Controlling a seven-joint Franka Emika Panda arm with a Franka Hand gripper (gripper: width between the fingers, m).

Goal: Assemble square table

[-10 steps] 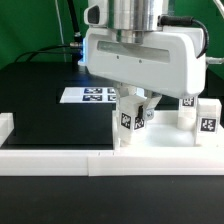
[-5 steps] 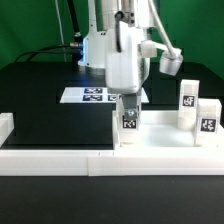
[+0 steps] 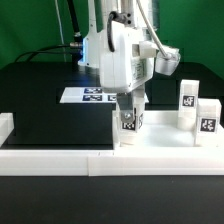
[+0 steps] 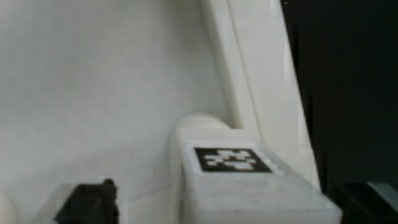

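At the centre of the exterior view, the end effector hangs from the single arm directly over one tagged leg, which stands upright at the near left corner of the square table top. Its fingers flank the leg; in the wrist view the dark fingers sit on either side of the tagged leg, spread wider than it, with a gap showing only on the left side, so it is open rather than pinching. Three legs can be counted: the one under the end effector and two more standing close together at the right of the frame on the far right part of the top. One marker board lies flat on the black desk in the upper left-centre, well apart from the top. One long white border rail runs along the lower edge, turning up at the far left. The desk between rail and marker board is open dark surface.
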